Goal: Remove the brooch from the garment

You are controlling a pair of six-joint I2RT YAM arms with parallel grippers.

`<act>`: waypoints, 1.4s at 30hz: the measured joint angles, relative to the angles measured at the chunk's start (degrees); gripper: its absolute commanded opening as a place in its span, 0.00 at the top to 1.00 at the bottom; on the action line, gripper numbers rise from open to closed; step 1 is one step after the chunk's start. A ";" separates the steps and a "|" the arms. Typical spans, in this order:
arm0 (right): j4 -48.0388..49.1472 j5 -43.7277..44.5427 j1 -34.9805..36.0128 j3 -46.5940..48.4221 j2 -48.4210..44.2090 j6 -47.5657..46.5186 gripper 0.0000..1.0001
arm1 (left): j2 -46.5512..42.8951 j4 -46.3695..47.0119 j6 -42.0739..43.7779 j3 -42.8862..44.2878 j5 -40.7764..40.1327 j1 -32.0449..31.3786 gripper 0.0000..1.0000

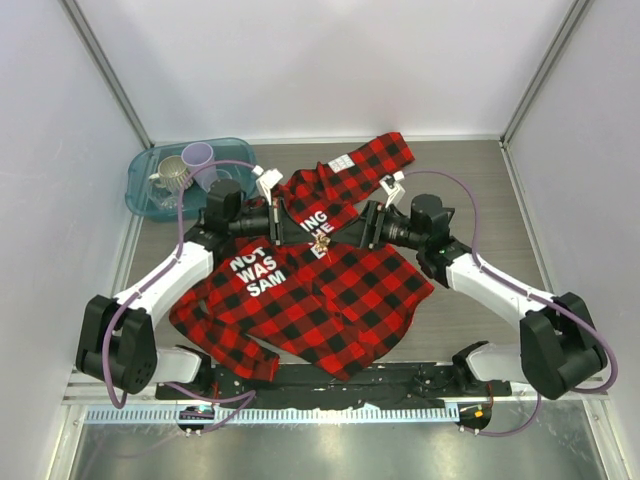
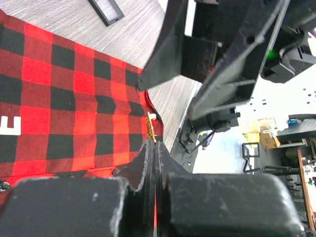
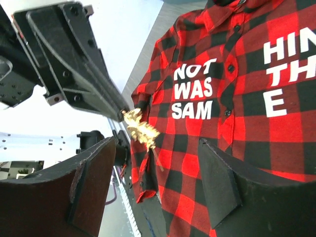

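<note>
The red-and-black plaid garment (image 1: 330, 300) lies spread on the table, white lettering up; it also shows in the left wrist view (image 2: 59, 98) and the right wrist view (image 3: 237, 98). The tiny gold brooch (image 1: 322, 243) hangs over the shirt's middle. My left gripper (image 1: 312, 236) is shut on one end of it (image 2: 149, 129), fingertips pressed together (image 2: 155, 144). In the right wrist view the brooch (image 3: 140, 129) hangs from the left gripper's tip with its pin bare, seemingly clear of the cloth. My right gripper (image 1: 345, 232) is open, its jaws (image 3: 157, 143) either side of the brooch without touching it.
A teal tray (image 1: 140, 195) at the back left holds a purple cup (image 1: 197, 157) and a metal cup (image 1: 175, 172). A small black square frame (image 2: 106, 11) lies on the bare table beyond the shirt. White walls enclose three sides.
</note>
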 measured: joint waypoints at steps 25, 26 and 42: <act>13.84 -16.65 -1.79 -0.07 5.99 1.95 0.71 | 0.00 8.61 -6.14 -2.56 4.46 -1.73 1.00; 14.25 -16.85 -1.73 -0.07 6.23 2.21 0.81 | 0.00 8.70 -6.21 -2.58 4.46 -1.81 1.00; 14.86 -16.57 -0.94 -0.74 7.10 3.13 0.99 | 2.03 9.35 -9.73 -2.67 6.16 -1.90 0.58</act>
